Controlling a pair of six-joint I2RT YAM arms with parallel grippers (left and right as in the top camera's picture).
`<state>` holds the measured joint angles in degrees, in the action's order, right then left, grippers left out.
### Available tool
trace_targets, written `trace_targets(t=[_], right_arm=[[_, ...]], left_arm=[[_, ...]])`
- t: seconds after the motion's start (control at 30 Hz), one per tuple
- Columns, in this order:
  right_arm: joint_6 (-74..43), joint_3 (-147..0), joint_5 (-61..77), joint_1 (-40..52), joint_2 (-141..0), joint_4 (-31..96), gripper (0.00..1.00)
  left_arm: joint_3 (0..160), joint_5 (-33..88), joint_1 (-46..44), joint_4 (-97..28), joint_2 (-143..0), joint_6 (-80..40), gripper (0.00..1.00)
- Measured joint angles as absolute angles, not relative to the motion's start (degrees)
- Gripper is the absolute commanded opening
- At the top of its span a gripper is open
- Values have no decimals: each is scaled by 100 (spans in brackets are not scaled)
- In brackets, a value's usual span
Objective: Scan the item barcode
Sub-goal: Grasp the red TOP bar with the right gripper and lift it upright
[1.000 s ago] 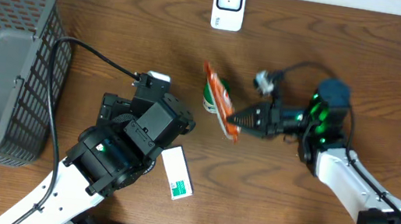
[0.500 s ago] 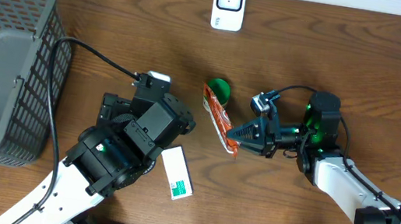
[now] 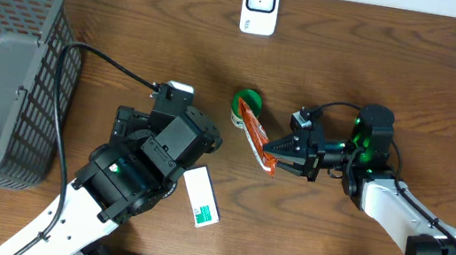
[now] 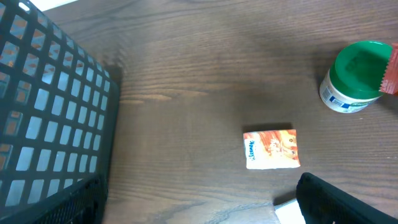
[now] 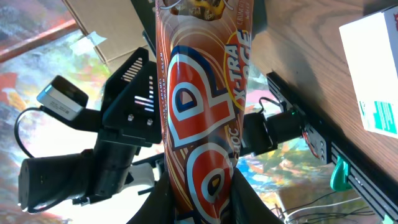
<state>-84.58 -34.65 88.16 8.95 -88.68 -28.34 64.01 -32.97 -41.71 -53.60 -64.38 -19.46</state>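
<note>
While the right fingers (image 3: 288,143) stay clamped on the bottom end of the orange snack packet (image 3: 254,131), the packet hangs clear of the tabletop (image 3: 414,73), just at 5 o'clock of the green-lidded jar (image 3: 245,103). Step, by my read: item picked and being turned for presenting. No barcode shows; the right wrist view gives only the printed front. Next move likely calls for carrying it toward 12 o'clock to the white scanner (image 3: 260,5), code side facing its window. Left fingers (image 4: 336,199) spread wide, holding nothing, parked near the white-green box (image 3: 200,197). Versus a second ago: the packet has dropped toward 6 o'clock and rolled, uncovering the jar's lid; the right wrist has swung round. Left arm and box are unchanged.
</note>
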Motion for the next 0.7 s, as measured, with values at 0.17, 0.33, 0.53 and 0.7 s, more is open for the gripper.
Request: trace_targets(t=[0.17,0.33,0.53,0.7], right_arm=[[-8523,-3465,8816,895,-8868,-2834,1],[-8538,-3465,8820,895,-8868,-3188,1],[-8558,-3463,8833,897,-8868,-4095,1],[-8256,-3463,8868,915,-8866,-5301,1]], left_arm=[[6401,-3297,-4171,-5360,-6438,-1946,97],[6401,-3297,-4171,-5363,-6438,-1946,97],[6401,-3297,-4171,-5363,-6438,-1946,97],[6401,-3297,-4174,-5363,-6438,-1946,97]])
